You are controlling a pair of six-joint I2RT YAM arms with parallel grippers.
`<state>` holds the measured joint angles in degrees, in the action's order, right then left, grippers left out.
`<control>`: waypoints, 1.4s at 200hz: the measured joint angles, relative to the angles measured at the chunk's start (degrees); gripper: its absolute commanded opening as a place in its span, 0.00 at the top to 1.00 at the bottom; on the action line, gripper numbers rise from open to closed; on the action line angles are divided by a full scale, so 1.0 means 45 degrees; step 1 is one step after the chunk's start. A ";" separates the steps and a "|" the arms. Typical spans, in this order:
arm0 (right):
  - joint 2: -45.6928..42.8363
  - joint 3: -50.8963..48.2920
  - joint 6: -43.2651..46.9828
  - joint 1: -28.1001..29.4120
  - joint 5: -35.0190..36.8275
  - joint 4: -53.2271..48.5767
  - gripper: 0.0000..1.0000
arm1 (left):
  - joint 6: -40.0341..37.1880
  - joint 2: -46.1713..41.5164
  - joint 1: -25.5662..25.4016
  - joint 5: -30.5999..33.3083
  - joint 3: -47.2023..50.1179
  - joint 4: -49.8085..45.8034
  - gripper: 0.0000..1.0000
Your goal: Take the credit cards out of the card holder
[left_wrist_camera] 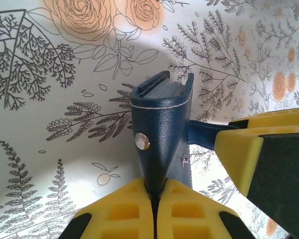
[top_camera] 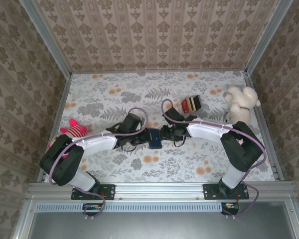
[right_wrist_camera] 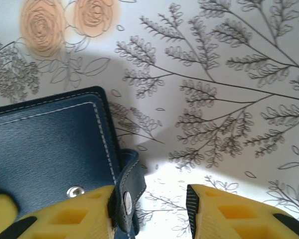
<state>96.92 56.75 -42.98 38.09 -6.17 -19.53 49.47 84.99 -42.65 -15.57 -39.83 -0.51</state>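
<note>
Beige damask-patterned walls [top_camera: 149, 30] with bare aluminium corner posts [top_camera: 47, 37] close in three sides of a table covered in a pale cloth [top_camera: 114, 89] printed with grey ferns and orange roses. A white plush bear [top_camera: 240, 102] sits near the far right corner, and a pink and red striped soft toy [top_camera: 74, 129] lies at the left edge. A red, cream and brown striped block [top_camera: 191, 103] rests beyond the arms.

At the table's middle, the small dark navy-blue leather card holder [left_wrist_camera: 162, 119] is held just above the cloth. The left gripper [left_wrist_camera: 156, 191] has its yellow fingers pressed together on the holder's lower edge. The right gripper [right_wrist_camera: 152, 199] has its fingers spread, and the holder's snap tab [right_wrist_camera: 128, 191] lies against the inner face of one of them.
</note>
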 measured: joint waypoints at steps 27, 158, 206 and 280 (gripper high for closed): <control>0.0253 0.0262 0.0311 0.0010 -0.0340 -0.0010 0.70 | 0.0209 0.0000 0.0000 0.0180 -0.0015 -0.0306 0.79; -0.0661 0.0413 0.0996 0.0112 -0.0792 -0.0019 0.95 | 0.0510 -0.2181 0.0913 0.3133 -0.1409 -0.3915 0.00; -0.1651 0.0816 0.0806 0.0685 -0.1311 -0.0078 0.95 | 0.0515 -0.3016 0.2113 0.3580 -0.1005 -0.3177 0.00; -0.0340 0.2492 0.0520 0.1443 -0.2171 -0.0102 0.95 | 0.0525 -0.4430 0.2618 0.4376 -0.0097 -0.3181 0.00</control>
<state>95.39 67.96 -40.64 44.58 -15.94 -19.99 51.83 65.06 -30.87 4.12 -40.27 -14.83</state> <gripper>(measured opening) 0.058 0.999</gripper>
